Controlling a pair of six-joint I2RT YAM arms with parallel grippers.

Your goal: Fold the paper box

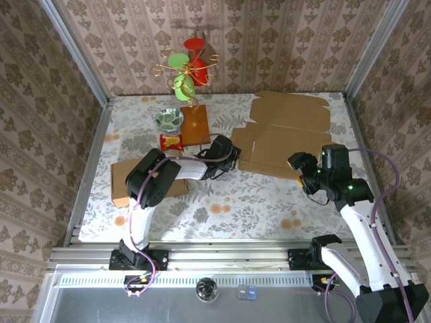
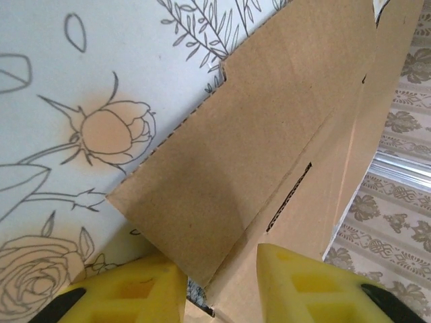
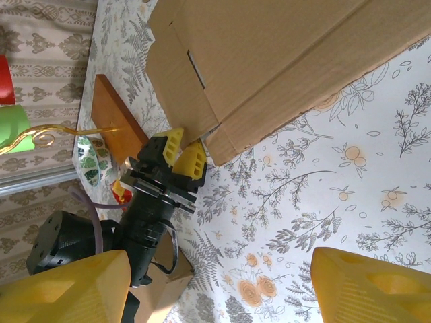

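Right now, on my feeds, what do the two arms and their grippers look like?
The left arm and right arm are black joint housings joined by white links. A mauve cable loops along each, and small green lights glow on the right one. The left gripper and right gripper have blocky yellow fingers on black bodies.

The left gripper (image 3: 179,156) has its jaws around a corner flap of the paper box (image 3: 283,60).
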